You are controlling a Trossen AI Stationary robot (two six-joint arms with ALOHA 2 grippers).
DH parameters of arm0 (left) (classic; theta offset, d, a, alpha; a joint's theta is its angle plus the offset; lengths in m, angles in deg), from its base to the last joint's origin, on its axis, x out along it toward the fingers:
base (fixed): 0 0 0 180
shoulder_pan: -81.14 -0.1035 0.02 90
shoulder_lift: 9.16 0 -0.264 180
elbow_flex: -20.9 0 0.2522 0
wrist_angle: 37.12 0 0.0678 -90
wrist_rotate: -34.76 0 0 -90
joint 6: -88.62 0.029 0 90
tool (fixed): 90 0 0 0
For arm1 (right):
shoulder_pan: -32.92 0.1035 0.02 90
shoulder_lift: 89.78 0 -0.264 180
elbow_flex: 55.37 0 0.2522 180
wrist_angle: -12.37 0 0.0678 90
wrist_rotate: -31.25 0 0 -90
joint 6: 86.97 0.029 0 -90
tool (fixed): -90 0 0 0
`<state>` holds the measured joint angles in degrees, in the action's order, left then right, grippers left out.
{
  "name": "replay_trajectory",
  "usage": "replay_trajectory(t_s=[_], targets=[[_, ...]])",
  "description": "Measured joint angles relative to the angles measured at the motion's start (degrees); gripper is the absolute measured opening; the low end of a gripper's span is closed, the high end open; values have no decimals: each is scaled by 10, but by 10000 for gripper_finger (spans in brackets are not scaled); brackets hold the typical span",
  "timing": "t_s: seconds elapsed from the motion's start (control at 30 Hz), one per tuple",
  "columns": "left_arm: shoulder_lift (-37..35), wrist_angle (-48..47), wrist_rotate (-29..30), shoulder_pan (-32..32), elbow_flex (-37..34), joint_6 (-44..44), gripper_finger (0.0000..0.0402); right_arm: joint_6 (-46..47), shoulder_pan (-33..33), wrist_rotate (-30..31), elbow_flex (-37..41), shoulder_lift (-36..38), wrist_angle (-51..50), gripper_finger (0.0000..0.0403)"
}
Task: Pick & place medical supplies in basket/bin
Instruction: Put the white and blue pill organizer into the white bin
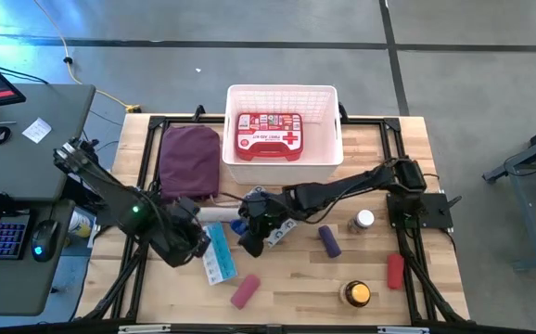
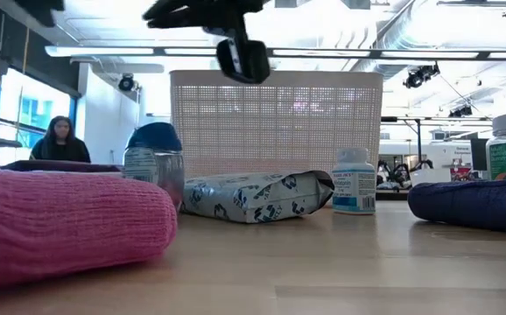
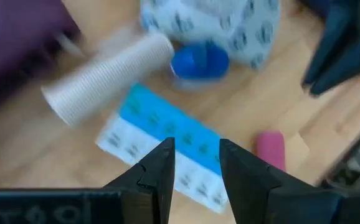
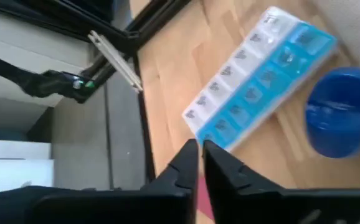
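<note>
Maroon pouch (image 1: 190, 160) on table (image 1: 296, 288); seated person (image 2: 59, 140) beyond.

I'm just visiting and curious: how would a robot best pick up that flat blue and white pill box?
Probably from straight above, pinching the pill box across its narrow width, near the middle. It lies flat, long and thin, so only the long edges fit between fingers. The left gripper, open, hangs over it.

The first-aid case (image 1: 269, 135) lies in the basket (image 1: 284, 96), with the pill organizer (image 1: 219, 253) well before it.
</note>
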<state>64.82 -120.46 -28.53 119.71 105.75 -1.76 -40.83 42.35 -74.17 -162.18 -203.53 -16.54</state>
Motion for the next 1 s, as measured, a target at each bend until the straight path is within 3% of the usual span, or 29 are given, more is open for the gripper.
replay_trajectory(t_s=[0.13,0.3,0.4,0.57,0.73,1.0], targets=[[1,-59,13,1,30,22,161,7,-4,9,0,9,-6,12],[2,-64,-33,1,-9,23,161,57,0,11,1,1,-2,85],[1,-4,-45,13,-67,21,161,86,14,30,1,-13,9,132],[3,172,-76,20,-198,1,161,158,40,46,1,-48,44,185],[3,230,-110,19,-294,-57,161,198,57,70,2,-92,74,203],[3,236,-129,19,-339,-74,161,213,47,72,2,-131,96,204]])
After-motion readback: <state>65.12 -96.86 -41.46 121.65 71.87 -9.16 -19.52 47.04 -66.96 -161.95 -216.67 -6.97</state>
